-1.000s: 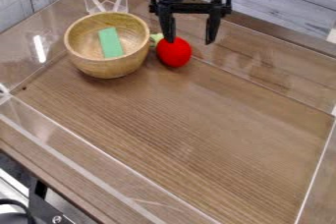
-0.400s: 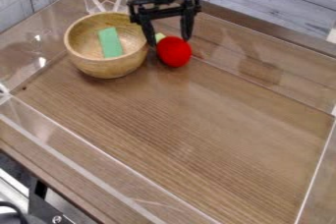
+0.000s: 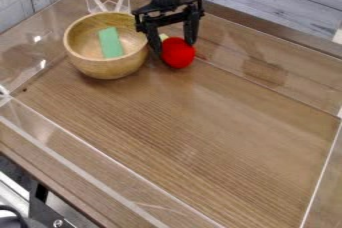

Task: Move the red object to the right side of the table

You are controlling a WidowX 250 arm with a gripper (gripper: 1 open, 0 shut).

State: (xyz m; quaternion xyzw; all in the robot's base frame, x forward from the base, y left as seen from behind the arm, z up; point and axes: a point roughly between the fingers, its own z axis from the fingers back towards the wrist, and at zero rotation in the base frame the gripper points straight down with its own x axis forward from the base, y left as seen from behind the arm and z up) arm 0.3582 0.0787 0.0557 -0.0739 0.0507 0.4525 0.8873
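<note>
One red object [image 3: 178, 54], one bowl [image 3: 84, 61], one green block [image 3: 111, 43]; gripper [image 3: 173, 28] spread open.

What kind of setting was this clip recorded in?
Probably a robotics lab or test station: a black robot pincer over a wooden tabletop, with a toy-like red fruit and a wooden bowl.

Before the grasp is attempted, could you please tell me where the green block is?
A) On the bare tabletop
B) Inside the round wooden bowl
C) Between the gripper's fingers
B: the green block lies within the walls of the round wooden bowl.
</note>
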